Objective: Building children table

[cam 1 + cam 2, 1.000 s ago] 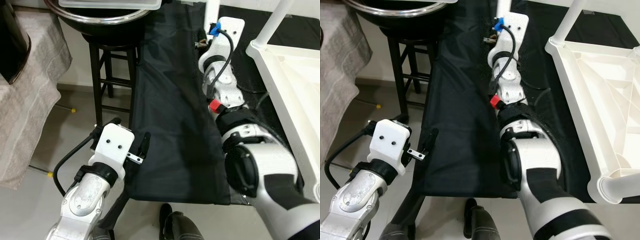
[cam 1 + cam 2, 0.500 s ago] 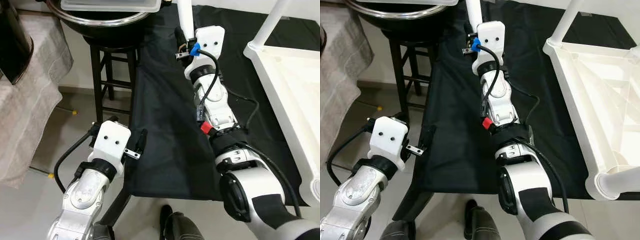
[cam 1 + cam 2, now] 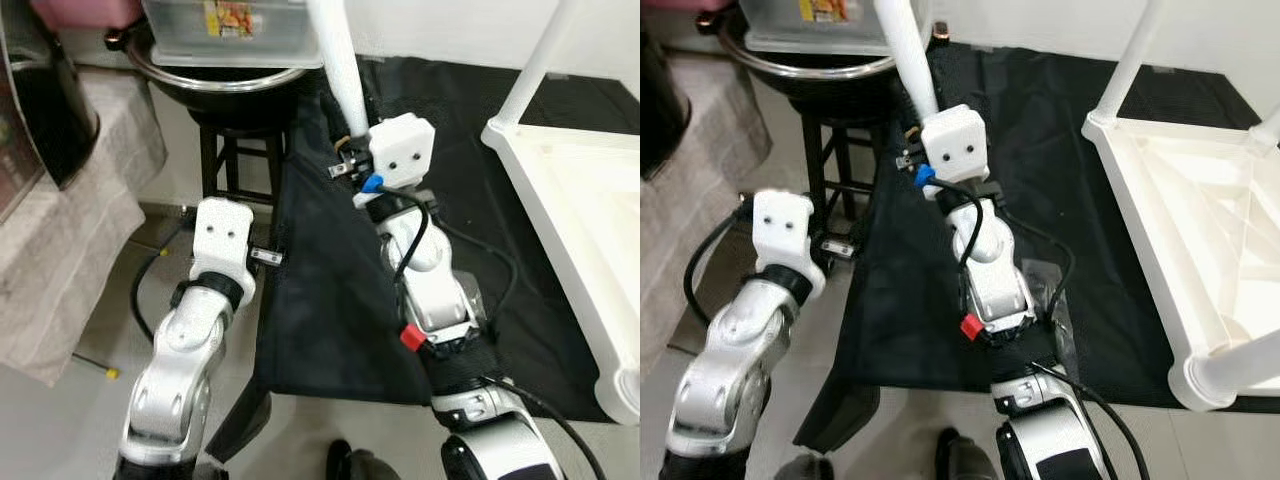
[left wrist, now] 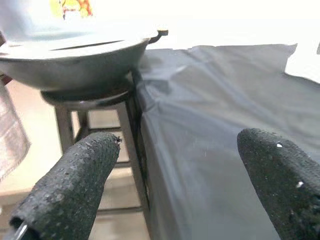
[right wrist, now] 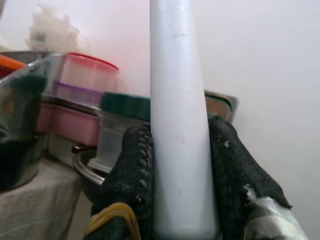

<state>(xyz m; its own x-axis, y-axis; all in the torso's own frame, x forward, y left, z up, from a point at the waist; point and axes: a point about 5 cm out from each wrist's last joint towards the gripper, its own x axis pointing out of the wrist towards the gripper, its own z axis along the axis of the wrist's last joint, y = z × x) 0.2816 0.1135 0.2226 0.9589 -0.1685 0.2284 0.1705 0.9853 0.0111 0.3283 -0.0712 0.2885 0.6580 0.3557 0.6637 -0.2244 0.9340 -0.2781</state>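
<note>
At the far left a grey cloth [image 3: 60, 250] hangs over a piece of furniture. Beside it stands a dark wooden stool [image 3: 225, 160] that carries a wide metal bowl [image 3: 215, 85], and a clear plastic box [image 3: 235, 25] with a coloured label sits in the bowl.

The left pincer [image 4: 175, 185] hovers just beside the left edge of the tabletop, near the stool's legs. Its two black fingers [image 4: 70, 185] stand well apart with nothing between them, and past them the wrist view looks onto the bowl, the stool and the cloth-covered edge.

A black cloth [image 3: 330, 300] covers the tabletop [image 3: 1080, 130] and drapes over its near edge towards the floor [image 3: 60, 420].

Over the left part of the tabletop, the right arm reaches forward, and the right pincer [image 5: 182, 165] is clamped on a white table leg [image 3: 335, 60]. The leg is a smooth round tube, gripped near its lower end with one black finger [image 5: 127, 175] on each side, and it rises from the pincer leaning a little to the left, with the bowl and box close behind it. In the right wrist view, stacked food containers [image 5: 80, 100] with red, purple and green lids stand behind the leg against a white wall.

At the right lies the white children's table [image 3: 1200, 230], turned upside down on the black cloth so that its ribbed underside faces up. Legs stand fitted at three of its corners.
</note>
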